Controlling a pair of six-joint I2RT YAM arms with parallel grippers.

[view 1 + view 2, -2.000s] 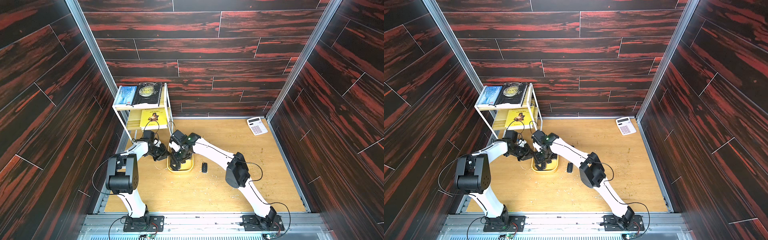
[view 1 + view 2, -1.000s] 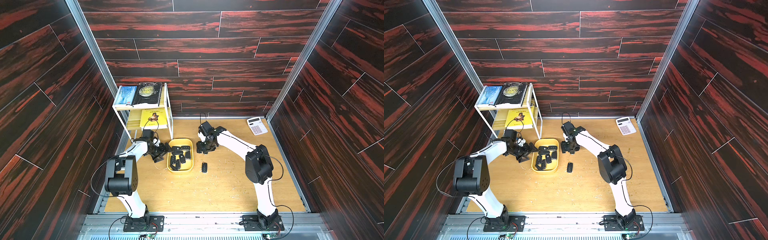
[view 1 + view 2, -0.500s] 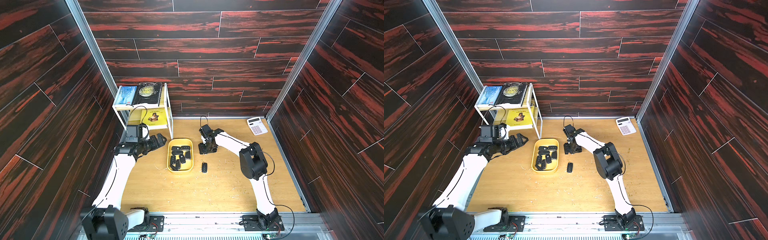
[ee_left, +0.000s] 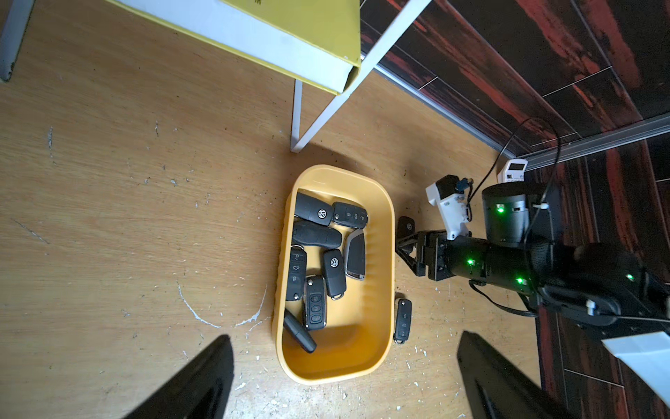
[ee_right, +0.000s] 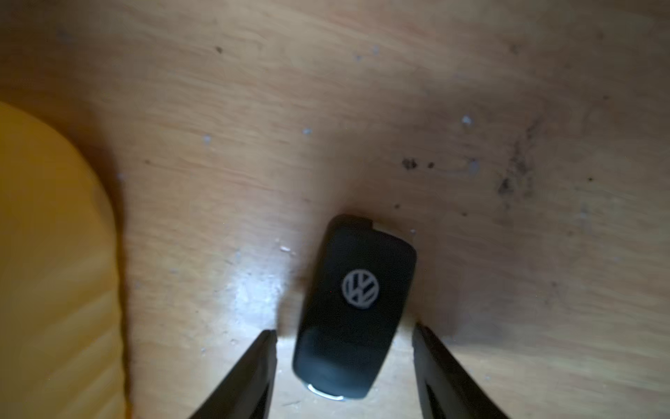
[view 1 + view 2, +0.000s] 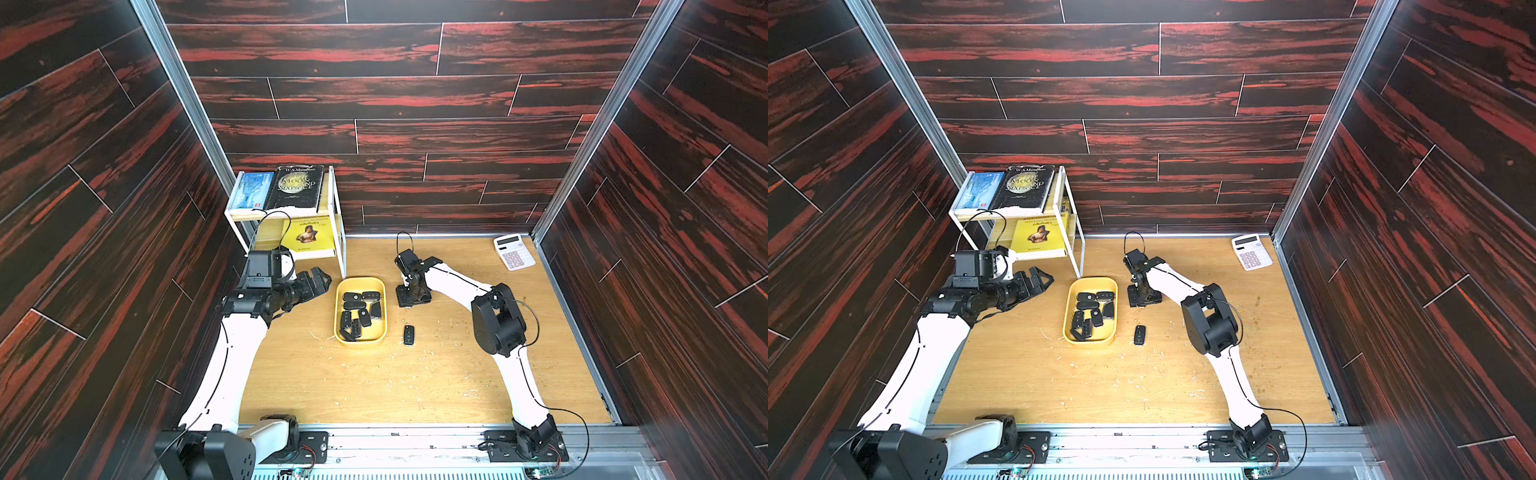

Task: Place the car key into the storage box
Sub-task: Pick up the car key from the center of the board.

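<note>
The yellow storage box (image 6: 337, 308) (image 6: 1068, 316) (image 4: 390, 254) sits mid-table with several black key fobs (image 6: 359, 311) in it. Just right of its far end lies a black car key (image 5: 357, 301) (image 4: 406, 225) with a VW badge. My right gripper (image 5: 344, 333) (image 6: 409, 299) (image 6: 1142, 299) points down over it, open, a finger on each side and a gap at both. A second car key (image 6: 409, 335) (image 6: 1139, 335) (image 4: 402, 319) lies loose by the box's near right side. My left gripper (image 6: 322, 276) (image 6: 1042, 276) (image 4: 343, 335) hovers left of the box, open wide and empty.
A white two-tier rack (image 6: 332, 195) with books stands at the back left, one leg (image 6: 343, 266) close to the box's far corner. A white calculator (image 6: 513, 252) lies at the back right. Crumbs and scuffs dot the wooden table.
My right gripper left the box, moved right of it and came down over the badged key. My left arm drew back from the box, rose, and its jaws widened.
</note>
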